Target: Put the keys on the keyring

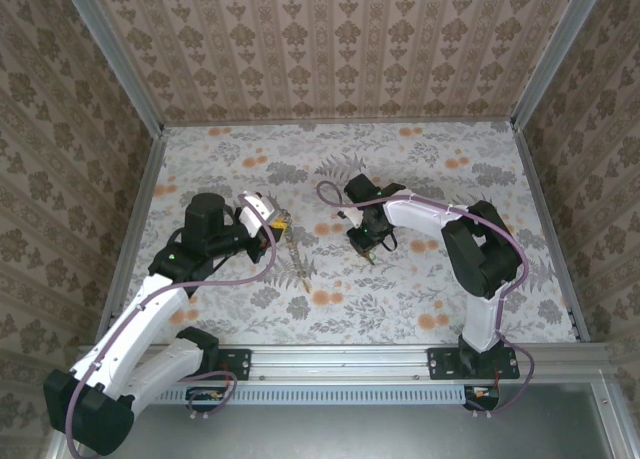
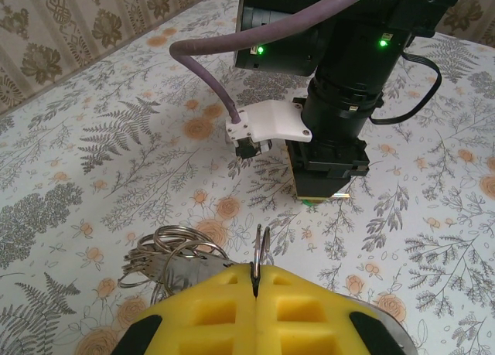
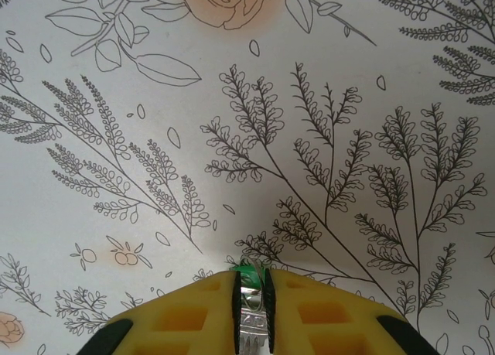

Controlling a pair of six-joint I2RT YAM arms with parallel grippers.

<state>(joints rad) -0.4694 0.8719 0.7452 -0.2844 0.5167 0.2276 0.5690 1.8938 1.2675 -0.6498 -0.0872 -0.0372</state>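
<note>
The left wrist view shows the left gripper (image 2: 255,281) clenched on the thin keyring (image 2: 261,245), held edge-on between its yellow pads, with a tangle of metal loops (image 2: 166,261) lying just left of them. The right wrist view shows the right gripper (image 3: 252,284) open around a green-headed key (image 3: 250,271) close above the flowered table (image 3: 116,154); from above both are too small to tell. In the top view the two grippers sit near the table's middle, apart from each other, with bare surface far and right of them up to the patterned walls (image 1: 330,39).
</note>
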